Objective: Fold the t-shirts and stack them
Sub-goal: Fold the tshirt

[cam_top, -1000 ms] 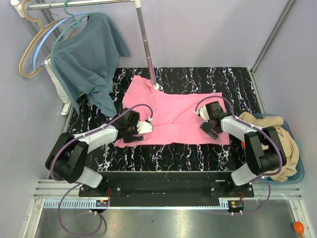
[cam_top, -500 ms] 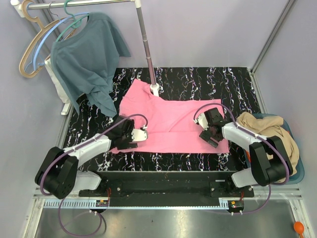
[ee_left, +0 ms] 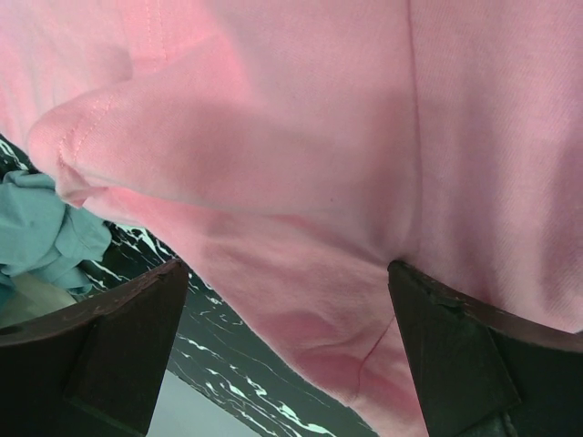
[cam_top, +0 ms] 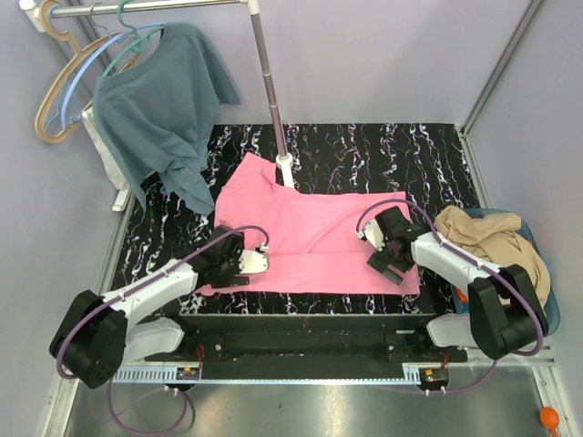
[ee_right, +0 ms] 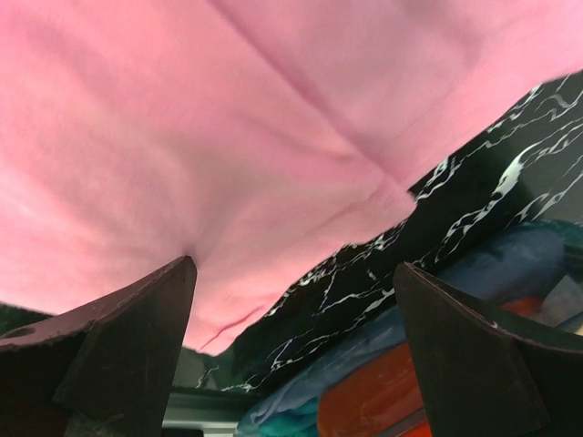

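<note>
Site: looked a robot lab cell | cues: plain partition walls (cam_top: 383, 64), marbled table (cam_top: 364, 146) stood beneath jaws, garment rail (cam_top: 269, 82) beyond, aluminium frame (cam_top: 301, 373) behind.

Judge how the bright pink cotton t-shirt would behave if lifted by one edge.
The bright pink cotton t-shirt looks floppy: soft creases and a rumpled sleeve suggest a lifted edge would sag. Spread thin on the black marbled table, it is probably light and may bunch when pushed.

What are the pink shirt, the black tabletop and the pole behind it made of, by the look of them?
Pink shirt: soft matte knit cloth, likely cotton; it creases and shows stitched seams. Tabletop: black with white veins, marble-patterned; real stone or printed sheet, I cannot tell. Pole: shiny grey metal, probably steel tube.
</note>
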You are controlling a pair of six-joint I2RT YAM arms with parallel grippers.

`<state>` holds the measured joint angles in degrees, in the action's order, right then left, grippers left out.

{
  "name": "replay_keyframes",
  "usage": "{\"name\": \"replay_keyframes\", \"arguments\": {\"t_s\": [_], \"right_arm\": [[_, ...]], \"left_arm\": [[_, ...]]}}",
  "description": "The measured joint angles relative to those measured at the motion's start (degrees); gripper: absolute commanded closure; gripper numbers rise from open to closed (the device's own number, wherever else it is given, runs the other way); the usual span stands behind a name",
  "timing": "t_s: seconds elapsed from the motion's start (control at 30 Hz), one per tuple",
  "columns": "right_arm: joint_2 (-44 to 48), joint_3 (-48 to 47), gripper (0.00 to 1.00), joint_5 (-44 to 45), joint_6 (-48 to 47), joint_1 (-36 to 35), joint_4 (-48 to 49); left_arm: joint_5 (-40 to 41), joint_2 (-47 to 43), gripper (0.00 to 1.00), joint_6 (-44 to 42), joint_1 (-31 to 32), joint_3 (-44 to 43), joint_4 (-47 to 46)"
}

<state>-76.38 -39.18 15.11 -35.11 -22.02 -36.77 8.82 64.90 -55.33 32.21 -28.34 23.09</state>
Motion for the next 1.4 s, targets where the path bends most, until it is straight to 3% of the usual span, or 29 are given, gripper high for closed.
{"name": "replay_keyframes", "arguments": {"t_s": [1.4], "right_arm": [[1.25, 1.55, 0.00, -3.78, -0.07, -1.31, -5.22]], "left_arm": [[2.14, -5.22, 0.01, 2.64, 2.51, 3.02, 2.08]]}}
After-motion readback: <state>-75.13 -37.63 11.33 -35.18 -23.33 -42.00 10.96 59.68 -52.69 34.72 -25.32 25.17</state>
